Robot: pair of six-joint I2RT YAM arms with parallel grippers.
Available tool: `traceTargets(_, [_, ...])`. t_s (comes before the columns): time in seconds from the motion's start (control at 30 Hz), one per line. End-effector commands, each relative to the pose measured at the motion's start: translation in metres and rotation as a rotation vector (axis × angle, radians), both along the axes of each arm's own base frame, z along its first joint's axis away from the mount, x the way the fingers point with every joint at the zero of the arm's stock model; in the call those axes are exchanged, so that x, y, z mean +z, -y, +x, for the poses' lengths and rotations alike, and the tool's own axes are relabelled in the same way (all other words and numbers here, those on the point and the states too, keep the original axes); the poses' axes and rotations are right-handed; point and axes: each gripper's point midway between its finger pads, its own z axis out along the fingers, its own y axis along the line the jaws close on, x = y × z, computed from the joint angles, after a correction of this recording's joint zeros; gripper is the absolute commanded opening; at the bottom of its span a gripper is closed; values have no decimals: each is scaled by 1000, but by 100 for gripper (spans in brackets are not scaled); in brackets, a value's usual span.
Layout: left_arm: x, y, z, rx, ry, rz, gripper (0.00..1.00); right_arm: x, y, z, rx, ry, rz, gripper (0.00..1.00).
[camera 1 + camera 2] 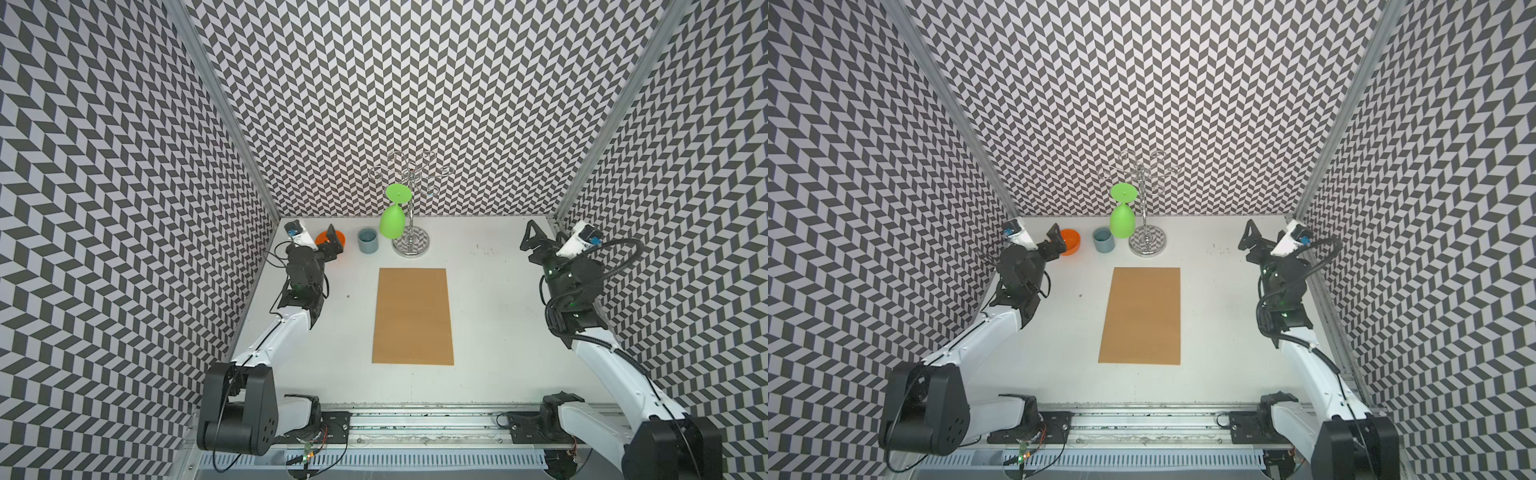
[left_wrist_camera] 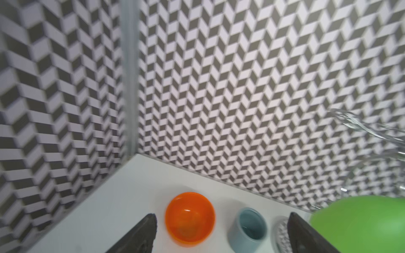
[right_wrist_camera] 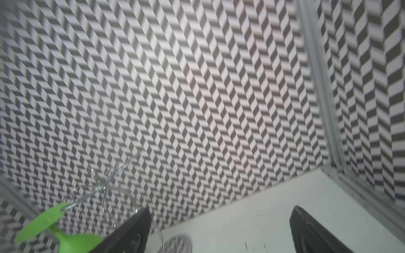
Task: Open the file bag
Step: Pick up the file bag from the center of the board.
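**Plain face up, both grippers waiting wide**

The white table point(image 1: 498, 332) carries everything. The file bag point(image 1: 412, 316) lies flat on it just in front of the chrome glass rack point(image 1: 410, 245), on the side toward the arm bases, with one short edge close to the rack's round foot. In both top views its upper face is bare brown paper. No flap, string or button shows, so the closure is probably underneath and the bag likely needs turning over first.

The left gripper point(image 2: 222, 214) hangs off to one side of the rack with its jaws spread wide and empty. The right gripper point(image 3: 221, 208) hangs well apart on the rack's other side, just as wide and empty.

A green glass point(image 1: 391, 222) hangs upside down from the rack. An orange bowl point(image 2: 190, 216) and a blue cup point(image 1: 368, 241) stand beside its foot.

The bag looks light, thin and easily creased, and it lies flush with the table. A corner or long edge seems the best hold: press and slide until it lifts, then pinch.
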Motion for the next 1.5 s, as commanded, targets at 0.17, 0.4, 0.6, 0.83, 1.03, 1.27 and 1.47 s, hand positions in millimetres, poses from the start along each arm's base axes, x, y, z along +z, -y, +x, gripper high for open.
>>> traceTargets(0.17, [-103, 126, -59, -209, -422, -10, 89, -123, -98, -26, 276, -524, 20, 99])
traceTargets(0.4, [-169, 135, -78, -223, -654, -86, 80, -154, -160, -60, 621, -604, 125, 89])
traceTargets(0.6, [-187, 137, -96, -267, -686, -144, 70, -183, -165, -75, 656, -663, 174, 79])
traceTargets(0.83, [-203, 132, -109, -263, -719, -183, 59, -214, -173, -81, 686, -743, 193, 61])
traceTargets(1.03, [-212, 129, -109, -249, -750, -212, 57, -242, -186, -82, 711, -812, 209, 59])
traceTargets(1.27, [-224, 128, -108, -266, -777, -253, 51, -271, -194, -88, 715, -882, 206, 56])
traceTargets(1.47, [-245, 129, -113, -259, -833, -266, 34, -283, -206, -91, 735, -916, 190, 52])
